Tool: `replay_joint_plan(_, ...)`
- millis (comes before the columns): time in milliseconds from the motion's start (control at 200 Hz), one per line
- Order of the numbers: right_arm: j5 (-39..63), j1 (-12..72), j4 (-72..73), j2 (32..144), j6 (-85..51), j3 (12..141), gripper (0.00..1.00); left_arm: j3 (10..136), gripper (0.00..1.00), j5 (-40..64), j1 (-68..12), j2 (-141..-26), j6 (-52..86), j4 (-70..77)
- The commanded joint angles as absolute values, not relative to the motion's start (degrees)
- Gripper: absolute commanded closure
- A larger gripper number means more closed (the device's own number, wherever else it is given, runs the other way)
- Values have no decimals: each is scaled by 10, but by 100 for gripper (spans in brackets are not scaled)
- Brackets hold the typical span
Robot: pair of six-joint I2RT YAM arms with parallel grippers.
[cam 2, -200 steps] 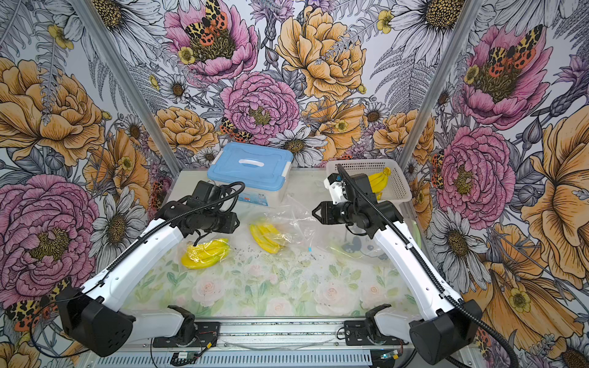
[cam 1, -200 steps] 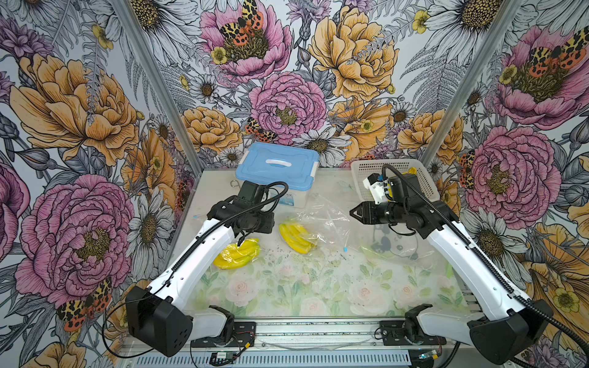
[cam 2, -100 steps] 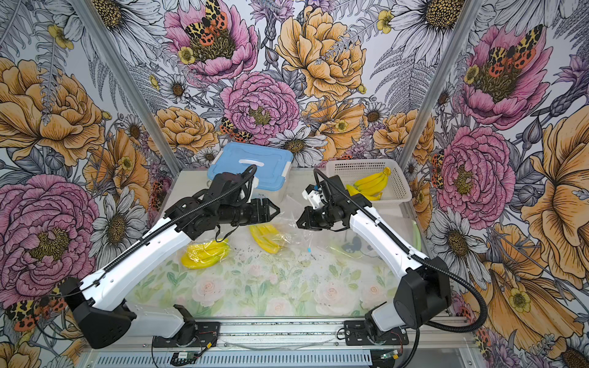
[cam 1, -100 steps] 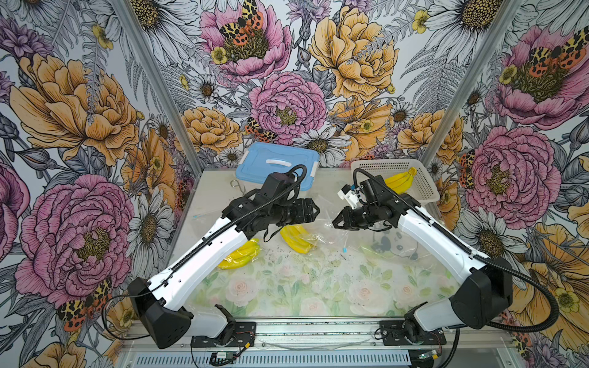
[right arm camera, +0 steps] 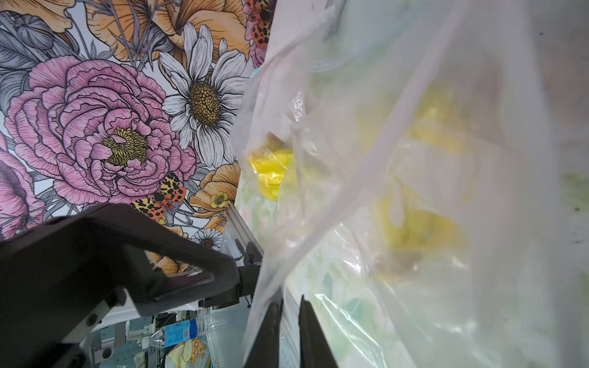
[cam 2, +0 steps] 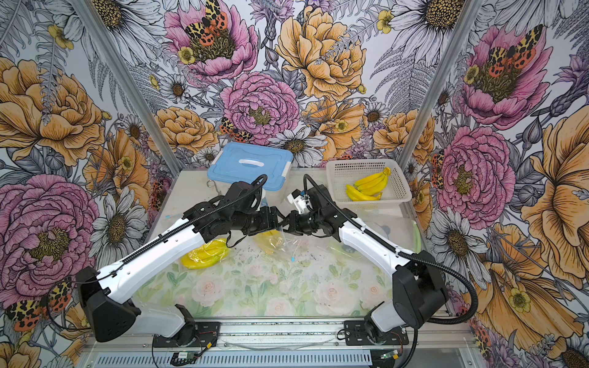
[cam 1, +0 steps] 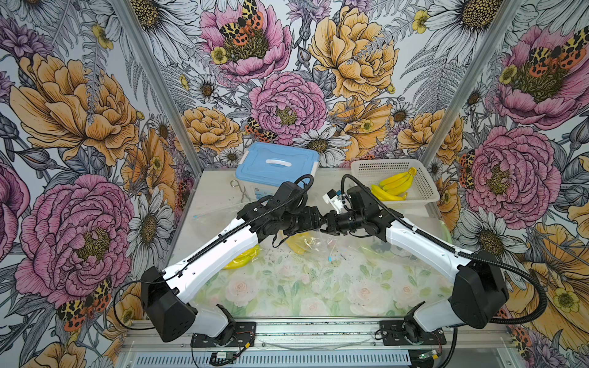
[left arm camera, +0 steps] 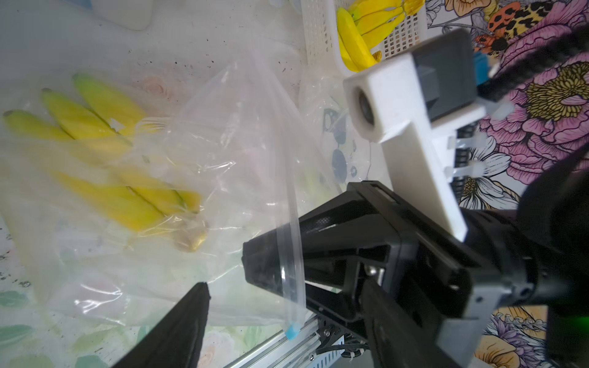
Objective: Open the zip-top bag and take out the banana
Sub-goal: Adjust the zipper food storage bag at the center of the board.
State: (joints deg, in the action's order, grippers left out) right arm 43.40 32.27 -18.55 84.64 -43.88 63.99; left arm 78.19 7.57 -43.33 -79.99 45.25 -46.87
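Right now the right gripper (left arm camera: 259, 266) is nearly shut at the zip strip (left arm camera: 291, 223) of the zip-top bag (left arm camera: 223, 153). The clear film is at its black fingers, which still have a small gap between them. The strip runs past the fingers and ends at a small blue slider (left arm camera: 292, 331) that hangs free.

The left gripper (cam 2: 276, 220) faces it nose to nose, fingers spread wide and holding nothing. In the left wrist view one finger sits on each side of the strip and the other gripper's tip. Whether either finger touches the plastic, I cannot tell.

From the strip, the bag drapes down toward the table (cam 1: 287, 296), crumpled and shiny. The banana (left arm camera: 127, 204) is inside it, a small yellow bunch lying low in the bag, just beneath the two grippers in both top views. I cannot make out whether the seal is open.

Further out, a second yellow bunch (cam 1: 242, 259) in plastic lies on the table, partly hidden under the left arm. At the back stand a box with a blue lid (cam 1: 274, 162) and a white basket (cam 1: 424, 188) with more bananas (cam 1: 393, 188) in it. The flowered walls close in on all sides.
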Motion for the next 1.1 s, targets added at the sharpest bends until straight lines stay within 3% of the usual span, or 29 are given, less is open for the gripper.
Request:
replay_joint_plan(0,442,329,-130,824,-465,635,84,754,27,73,-424,-784,462,-444)
replay_joint_plan(200,442,345,-92,821,-495,620,84,709,46,80,-411,-766,467,-416)
replay_joint_plan(545,427,374,-77,843,-505,621,85,676,100,95,-398,-748,472,-389)
replay_joint_plan(765,401,374,-87,852,-501,615,89,670,100,110,-375,-710,483,-390)
replay_joint_plan(1096,329,379,-241,916,-434,646,91,743,100,124,-382,-711,491,-390)
